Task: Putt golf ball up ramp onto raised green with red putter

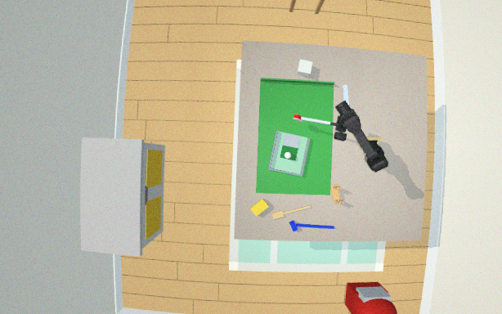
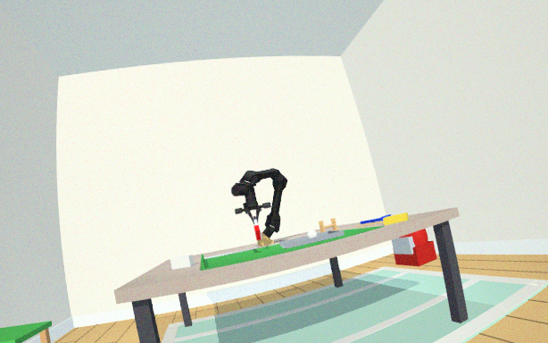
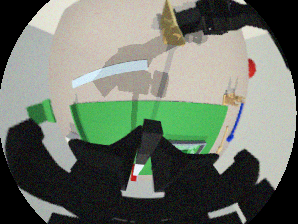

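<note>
My gripper is shut on the dark handle of the red putter. The putter's red head hangs above the green mat, off the ramp's end of the raised structure. The golf ball is white and sits on the dark green square of the raised green, near the side of that square away from the ramp. The grey ramp panel is on the putter's side. The ball does not show in the wrist view, where fingers hide part of the structure.
On the table are a white cube, a yellow block, a wooden paddle, a blue mallet and a small wooden figure by the mat's corner. A pale strip lies beside the arm. The mat has a raised far edge.
</note>
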Tool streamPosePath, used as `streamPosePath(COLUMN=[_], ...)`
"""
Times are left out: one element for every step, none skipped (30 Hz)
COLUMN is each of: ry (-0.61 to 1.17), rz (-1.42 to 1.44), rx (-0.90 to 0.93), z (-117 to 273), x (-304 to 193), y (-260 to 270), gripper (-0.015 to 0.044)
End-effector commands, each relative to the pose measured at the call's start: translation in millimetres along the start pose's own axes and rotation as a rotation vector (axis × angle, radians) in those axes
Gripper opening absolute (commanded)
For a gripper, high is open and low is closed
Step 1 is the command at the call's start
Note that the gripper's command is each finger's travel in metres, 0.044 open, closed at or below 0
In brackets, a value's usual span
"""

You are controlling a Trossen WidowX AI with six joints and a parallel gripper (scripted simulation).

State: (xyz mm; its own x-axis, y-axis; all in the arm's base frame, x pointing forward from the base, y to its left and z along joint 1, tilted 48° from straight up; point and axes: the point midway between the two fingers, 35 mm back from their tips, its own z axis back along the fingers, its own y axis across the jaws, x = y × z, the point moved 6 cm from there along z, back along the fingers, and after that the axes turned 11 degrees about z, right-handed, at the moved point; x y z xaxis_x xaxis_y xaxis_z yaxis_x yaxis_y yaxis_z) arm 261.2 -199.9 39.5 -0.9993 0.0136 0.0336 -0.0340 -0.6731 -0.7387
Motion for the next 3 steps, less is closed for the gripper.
streamPosePath(ry=[0.004,0.004,0.004], rz=[-0.001,-0.001,-0.001], rx=[0.002,0.002,0.002], z=[0.4,0.4,0.4], x=[0.1,0.1,0.1], y=[0.8,0.8,0.8], gripper=[0.0000,0.0000,0.0000])
